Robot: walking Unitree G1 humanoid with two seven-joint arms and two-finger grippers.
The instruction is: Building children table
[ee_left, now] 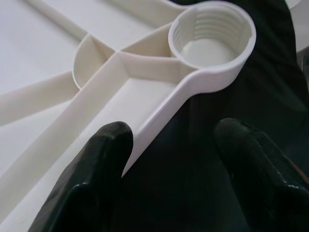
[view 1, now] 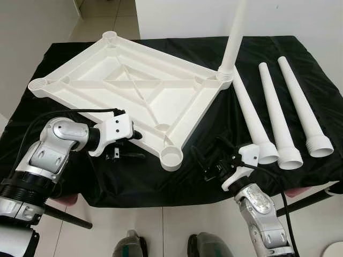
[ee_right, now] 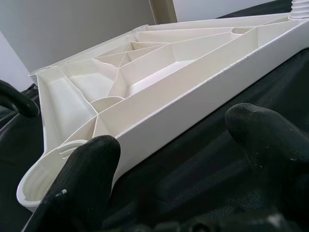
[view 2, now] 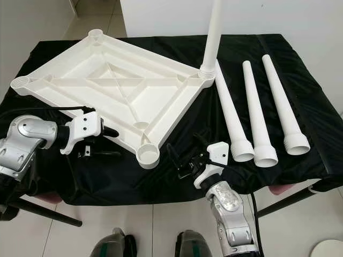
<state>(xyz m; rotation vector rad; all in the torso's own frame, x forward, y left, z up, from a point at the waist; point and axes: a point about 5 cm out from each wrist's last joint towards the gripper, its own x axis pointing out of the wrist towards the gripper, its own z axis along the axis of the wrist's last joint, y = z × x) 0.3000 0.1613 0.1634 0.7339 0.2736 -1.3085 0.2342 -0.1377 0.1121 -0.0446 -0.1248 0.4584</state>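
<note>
Left tool point(view 1: 128, 144) open, beside tabletop point(view 1: 128, 80)

My white tabletop point(view 1: 134, 85) and three white loose legs point(view 1: 278, 115) lie on a plain black cloth point(view 1: 300, 59); my end effector fingers point(ee_left: 91, 174) are black, arms silver.

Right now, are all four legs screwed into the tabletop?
No, one leg stands in a corner socket of the upturned tabletop, while three loose legs lie on the black cloth.
</note>
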